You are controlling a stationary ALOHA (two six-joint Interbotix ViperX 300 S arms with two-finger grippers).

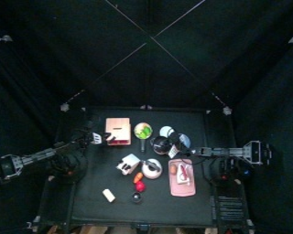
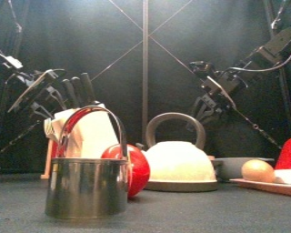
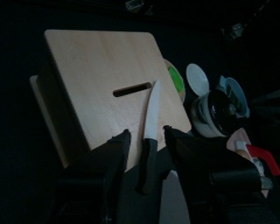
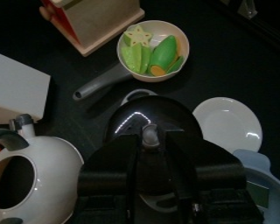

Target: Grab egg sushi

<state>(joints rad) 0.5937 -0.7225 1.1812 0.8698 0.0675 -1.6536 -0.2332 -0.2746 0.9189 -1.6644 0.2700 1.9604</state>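
The egg sushi [image 1: 109, 195] lies alone on the near left part of the black table [image 1: 88, 183], well apart from both grippers, with a small red piece [image 1: 139, 185] to its right. Farther back stand a white kettle [image 1: 152, 167] and, just left of it, a white knife block; a pink tray [image 1: 182, 178] lies to the kettle's right. The left gripper [image 1: 98, 137] hangs at the far left beside the wooden box with a slot in its top. Its two fingers are spread apart and clasp nothing, though in the left wrist view the black handle of a white-bladed knife [image 3: 152, 109] shows in the gap between them. The right gripper [image 1: 189, 149] hovers at the far right over a black domed lid [image 4: 154, 118], near a bowl of green vegetables [image 4: 153, 49] and a white plate [image 4: 227, 122]. Its grip is released.
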